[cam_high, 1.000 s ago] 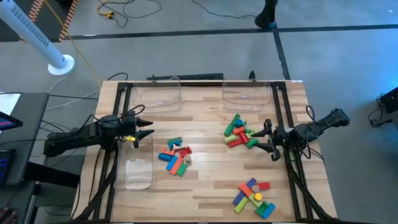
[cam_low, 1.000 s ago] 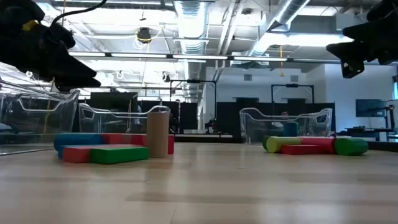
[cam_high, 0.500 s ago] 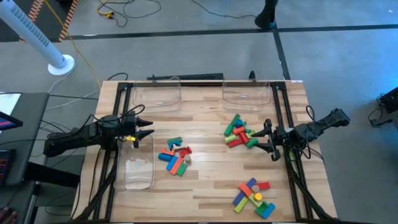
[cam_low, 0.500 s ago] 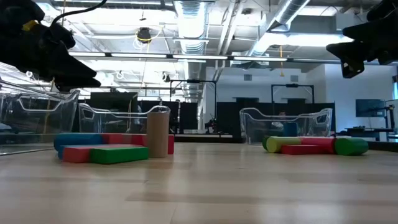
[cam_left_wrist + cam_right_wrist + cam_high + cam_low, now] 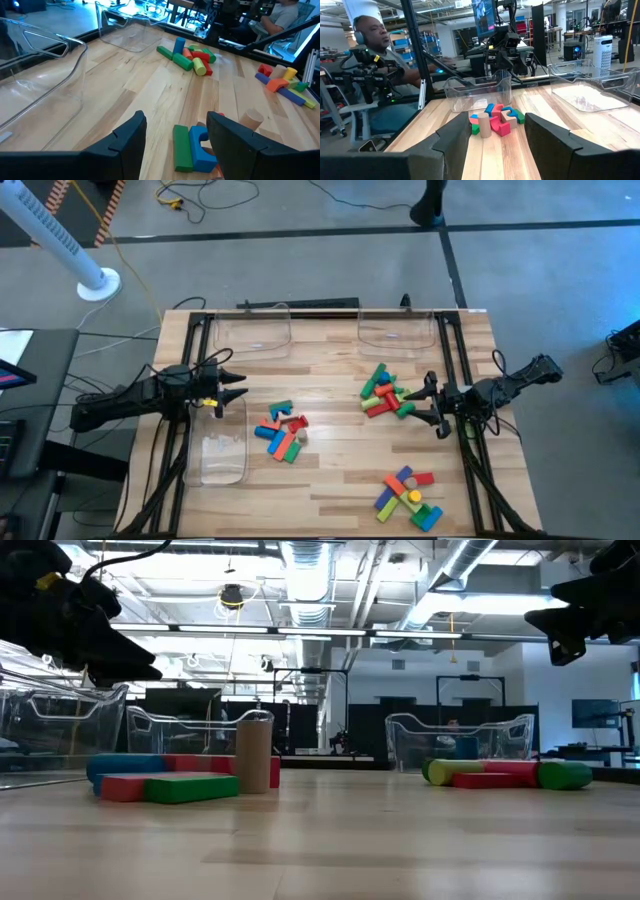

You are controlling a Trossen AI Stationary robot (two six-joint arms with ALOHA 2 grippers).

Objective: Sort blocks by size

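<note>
The blocks lie on the wooden table in three heaps: one left of centre (image 5: 281, 430), one at centre right (image 5: 385, 392), one near the front right (image 5: 408, 495). My left gripper (image 5: 235, 388) hovers open at the table's left side, above a clear bin, pointing at the left heap; its green bar (image 5: 182, 147) and blue arch (image 5: 200, 150) show between its fingers, farther off. My right gripper (image 5: 430, 405) hovers open at the right side, beside the centre-right heap. In the right wrist view the left heap (image 5: 495, 120) shows far ahead. Both grippers hold nothing.
Three clear plastic bins stand on the table: two at the far edge (image 5: 250, 330) (image 5: 398, 330), and one at the left (image 5: 220, 445) under my left gripper. Dark frame rails (image 5: 190, 380) run along both sides. A person (image 5: 380, 40) sits beyond the table.
</note>
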